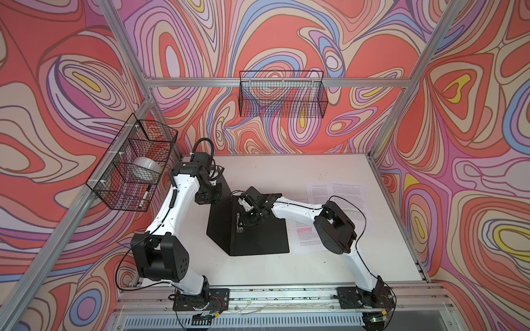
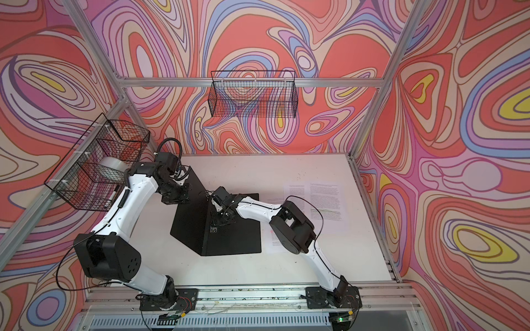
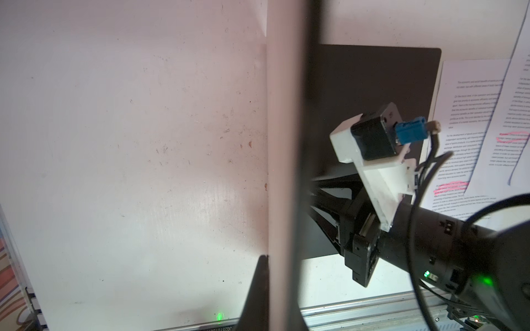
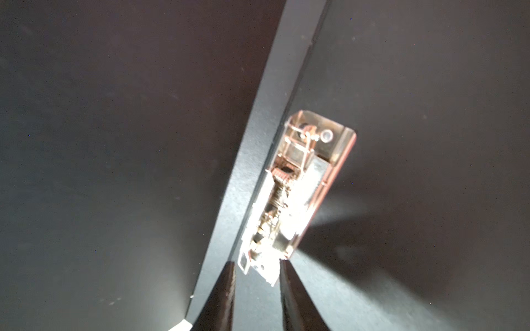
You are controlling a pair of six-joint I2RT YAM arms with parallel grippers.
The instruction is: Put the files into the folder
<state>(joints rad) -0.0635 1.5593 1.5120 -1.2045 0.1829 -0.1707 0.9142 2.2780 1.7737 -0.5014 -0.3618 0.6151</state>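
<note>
The folder (image 1: pixel 258 238) (image 2: pixel 235 238) lies open at mid-table, black inside. Its right half is flat and its left cover (image 1: pixel 220 215) stands raised. My left gripper (image 1: pixel 207 197) (image 3: pixel 282 258) is shut on that cover's far edge, which runs as a pale strip between the fingers in the left wrist view. My right gripper (image 1: pixel 246 219) (image 4: pixel 256 266) is open low over the spine. The near end of the metal clip (image 4: pixel 298 195) (image 1: pixel 239 227) sits between its fingertips. The files (image 1: pixel 335 200) (image 2: pixel 324 200) (image 3: pixel 473 143) are white printed sheets with pink highlights. They lie overlapping on the table right of the folder, partly under the right arm.
A wire basket (image 1: pixel 134 169) holding a white bowl and a marker hangs on the left frame near the left arm's elbow. Another wire basket (image 1: pixel 282 94) hangs on the back wall. The white table (image 1: pixel 286 172) ends at an aluminium rail along the front.
</note>
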